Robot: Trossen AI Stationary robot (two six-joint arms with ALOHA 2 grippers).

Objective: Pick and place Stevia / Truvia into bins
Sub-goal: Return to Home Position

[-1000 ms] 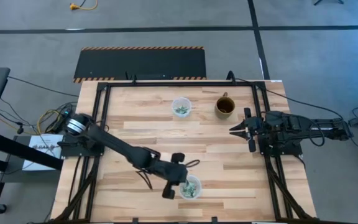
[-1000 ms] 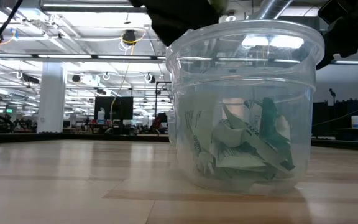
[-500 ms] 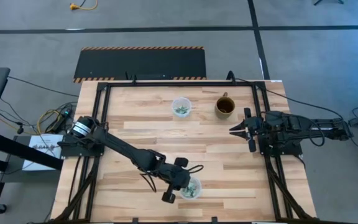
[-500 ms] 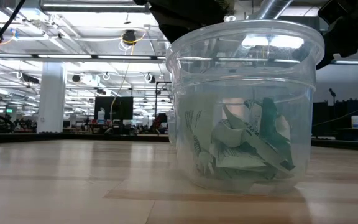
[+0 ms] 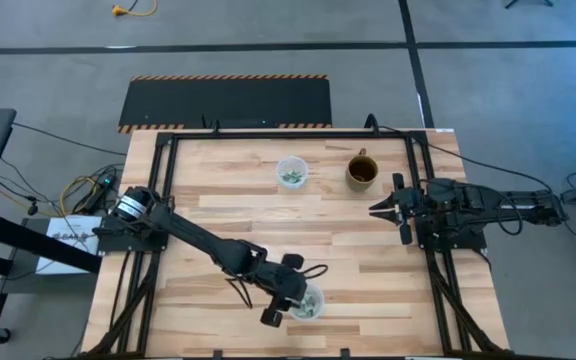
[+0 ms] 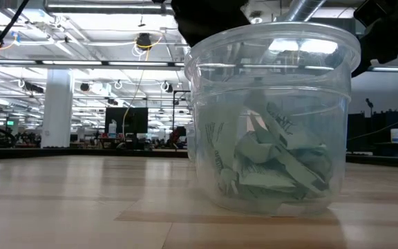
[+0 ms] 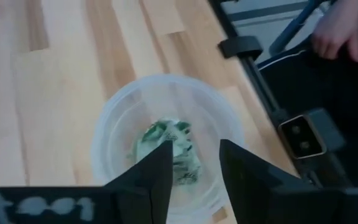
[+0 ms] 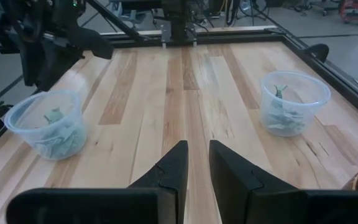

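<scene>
The near bin is a clear cup standing on its base near the table's front edge, with several green and white Stevia packets heaped inside. My left gripper hangs open just above that bin, pointing slantwise down into its mouth, with nothing between its fingers. The far bin stands near the far edge and also holds packets. My right gripper waits at the table's right side, fingers a little apart and empty.
A brown mug stands to the right of the far bin. Black frame rails run along the table's edges. A person's hand shows beyond the near rail. Bare wood lies between the two bins.
In the low view a dark green and white packet that stood upright in the near bin has dropped and now lies among the others. My left gripper has tipped a little further down over that bin.
</scene>
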